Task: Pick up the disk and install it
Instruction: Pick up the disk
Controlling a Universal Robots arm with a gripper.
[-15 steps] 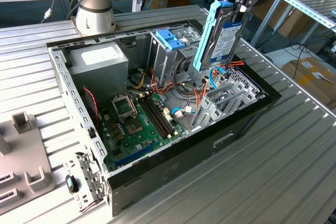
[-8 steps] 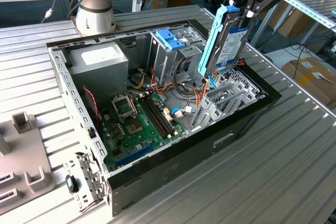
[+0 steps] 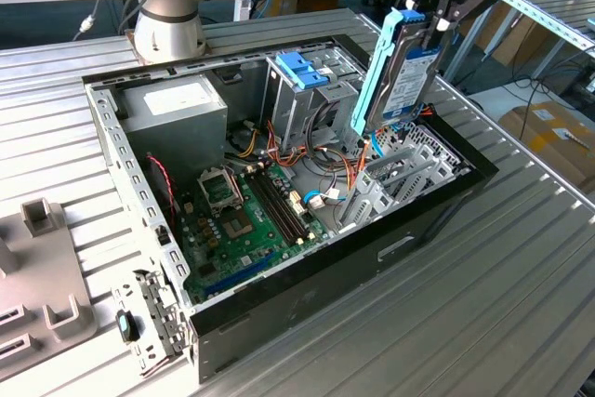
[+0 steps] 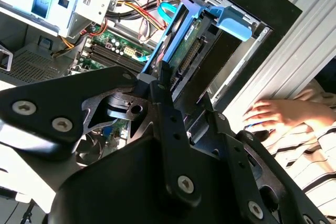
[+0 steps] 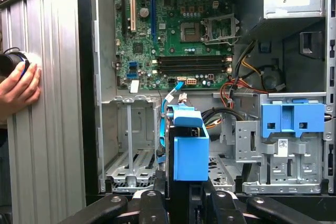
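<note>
- My gripper (image 3: pixel 430 18) is clenched on the top end of the disk (image 3: pixel 402 72).
- The disk hangs on edge, tilted, in the upper right of the exterior view, over the front end of the computer case (image 3: pixel 307 295).
- Its lower end overlaps the wires (image 3: pixel 349 169) in that view. I can't tell whether it touches them.
- Step in hand, my read: lining the disk up with the open bay (image 3: pixel 409 169).
- In the first wrist view the disk (image 5: pixel 189 150) sits between that bay (image 5: pixel 131 145) and the metal cage (image 5: pixel 278 156), so it's not square to the slot yet.
- To do it well: take the tilt out first and get the rail (image 3: pixel 372 81) parallel to the bay walls. Go in slow so nothing snags a wire.
- The grip needs to be firm, since only one end is pinched and the rest acts as a lever.
- Disk: flat silver-grey metal slab with a white label. Its rail is smooth light-blue plastic, probably a bit springy.
- Cage and bay: thin punched sheet steel with hard edges. A darker blue plastic bracket (image 3: pixel 299 70) sits on top of the cage.
- Wires: loose red, yellow and orange bundles, soft and easy to trap.
- Board (image 3: pixel 244 220): green, densely populated, lying flat on the case floor.
- Table (image 3: pixel 502 285): ribbed aluminium.
- A person's hand (image 5: pixel 18 85) rests on the table beside the case.
</note>
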